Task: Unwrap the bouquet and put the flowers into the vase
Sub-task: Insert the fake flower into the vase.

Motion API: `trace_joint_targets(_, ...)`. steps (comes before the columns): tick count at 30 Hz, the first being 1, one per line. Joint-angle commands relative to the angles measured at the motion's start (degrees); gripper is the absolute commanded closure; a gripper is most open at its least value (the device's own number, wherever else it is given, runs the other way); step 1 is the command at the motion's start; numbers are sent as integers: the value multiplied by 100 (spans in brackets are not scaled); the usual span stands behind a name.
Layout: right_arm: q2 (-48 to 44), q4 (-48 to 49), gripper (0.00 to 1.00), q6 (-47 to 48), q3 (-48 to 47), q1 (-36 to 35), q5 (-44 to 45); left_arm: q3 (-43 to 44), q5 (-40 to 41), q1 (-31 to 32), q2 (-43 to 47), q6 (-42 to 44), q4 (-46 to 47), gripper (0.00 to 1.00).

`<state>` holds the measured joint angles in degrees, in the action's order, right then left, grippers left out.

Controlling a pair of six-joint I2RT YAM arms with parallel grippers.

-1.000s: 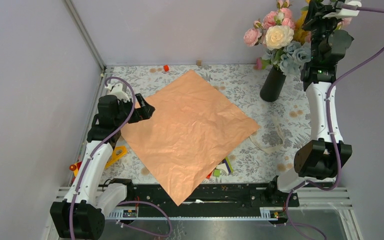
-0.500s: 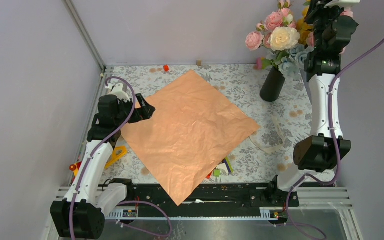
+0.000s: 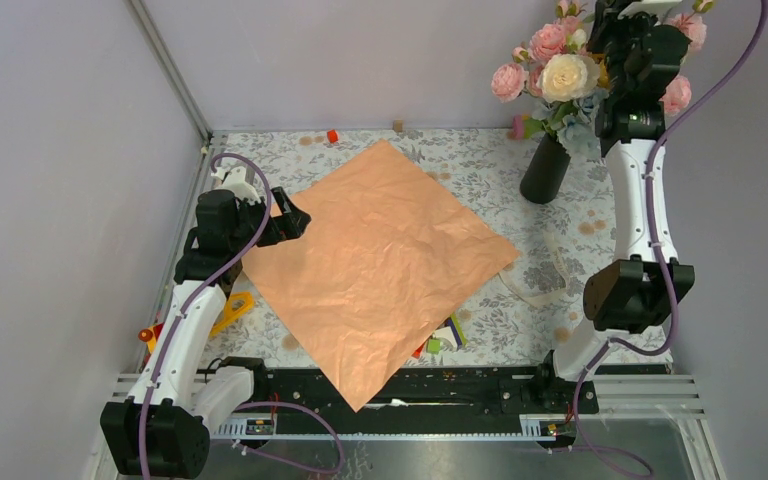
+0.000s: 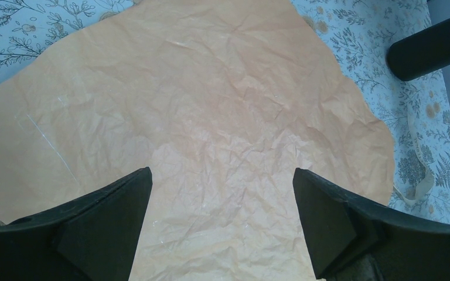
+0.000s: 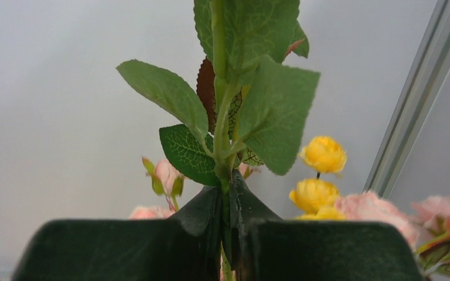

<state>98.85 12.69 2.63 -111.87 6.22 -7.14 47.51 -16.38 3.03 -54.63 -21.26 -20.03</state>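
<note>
The bouquet is unwrapped: its crinkled peach paper (image 3: 380,255) lies spread flat across the table. The flowers (image 3: 555,72), pink, cream and yellow, cluster above the black vase (image 3: 545,170) at the back right. High beside them, my right gripper (image 3: 615,40) is shut on a green leafy stem (image 5: 225,117). In the right wrist view its jaws (image 5: 227,190) pinch the stem, with yellow blooms (image 5: 322,155) to the right. My left gripper (image 3: 295,215) hangs open over the paper's left corner. In the left wrist view its wide jaws (image 4: 222,205) frame only paper (image 4: 211,111), with the vase (image 4: 430,44) at the upper right.
A cream ribbon (image 3: 550,280) curls on the floral tablecloth right of the paper. Small coloured bits (image 3: 445,338) lie by the paper's near edge, a yellow tool (image 3: 232,308) sits near the left arm, and a red piece (image 3: 332,135) lies at the back. Walls close in on three sides.
My right arm has swung slightly left, carrying the stem, and the flower cluster has shifted with it. The left arm and paper have not moved.
</note>
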Motion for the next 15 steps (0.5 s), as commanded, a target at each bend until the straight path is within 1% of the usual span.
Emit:
trace_joint_targets(1, -168, 620, 100, -11, 570, -42, 53, 57, -96, -39, 6, -28, 254, 1)
trace_joint_targets(5, -265, 963, 100, -100, 1043, -42, 158, 57, -100, -39, 5, -28, 256, 1)
trace_joint_targets(15, -390, 1341, 100, -79, 1803, -42, 225, 59, -93, -39, 0, -19, 254, 1)
